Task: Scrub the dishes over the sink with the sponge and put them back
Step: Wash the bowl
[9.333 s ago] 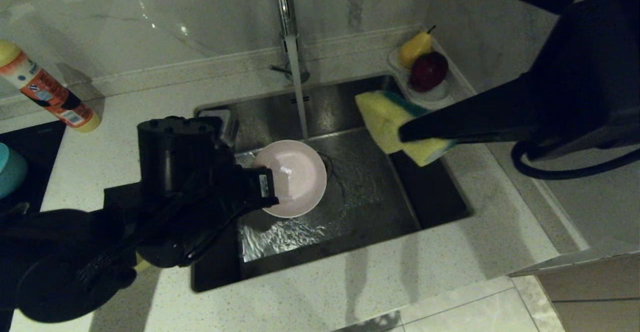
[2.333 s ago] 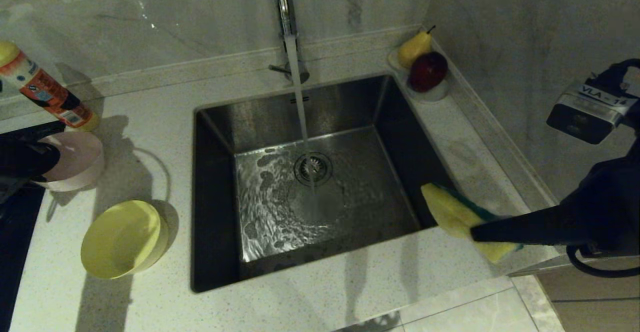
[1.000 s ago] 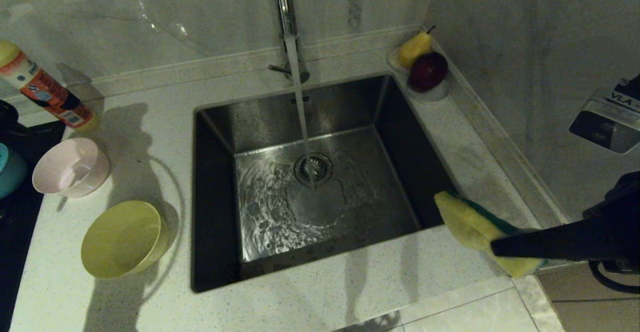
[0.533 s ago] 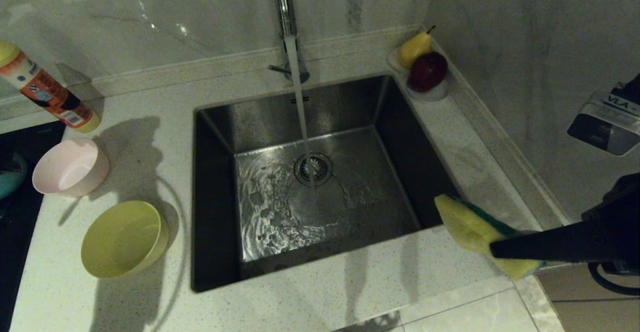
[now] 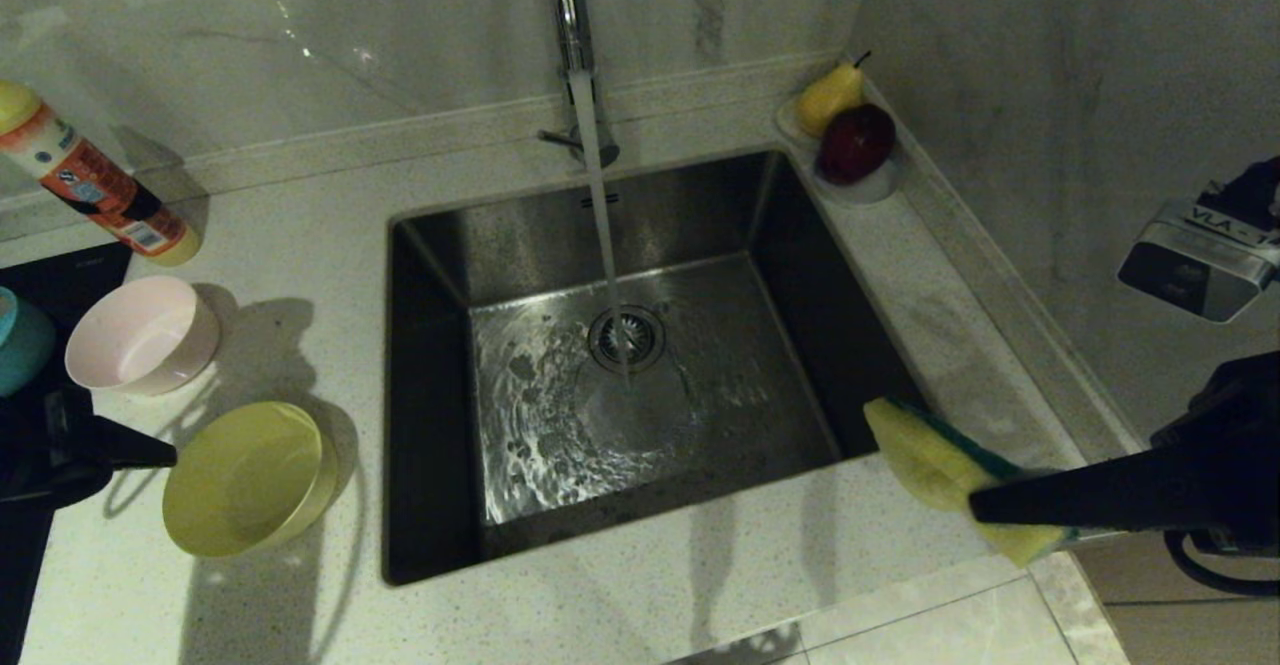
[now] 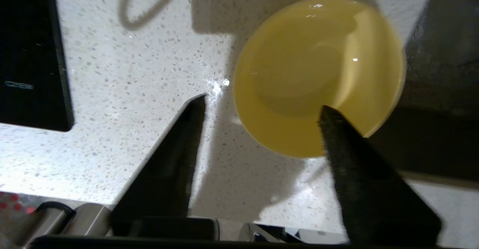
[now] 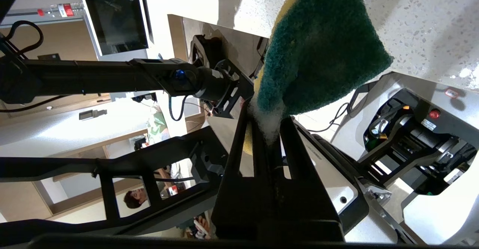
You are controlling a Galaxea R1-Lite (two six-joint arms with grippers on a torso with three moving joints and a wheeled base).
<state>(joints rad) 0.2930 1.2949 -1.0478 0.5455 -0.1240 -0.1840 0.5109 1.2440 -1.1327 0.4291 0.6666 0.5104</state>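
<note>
So here's where I'm at. My right gripper point(image 5: 985, 515) is pinching the sponge point(image 5: 935, 465), parked off the near right corner of the sink point(image 5: 440, 545) above the counter point(image 5: 640, 605). Tap's running straight onto the drain, nothing in the basin.

My left gripper point(image 6: 262, 108) has its jaws spread and is hanging right over the yellow bowl point(image 6: 318, 73), one finger over the bowl's inside, the other over the counter outside the rim, not gripping yet as far as I can see. The pink bowl point(image 5: 140, 335) sits upright on the counter left of the sink, and the teal bowl point(image 5: 15, 340) is barely peeking in at the far left edge.

Can't honestly tell from here which ones are clean. My guess: yellow's next for a scrub, so there's at least one bowl left, maybe more.
</note>
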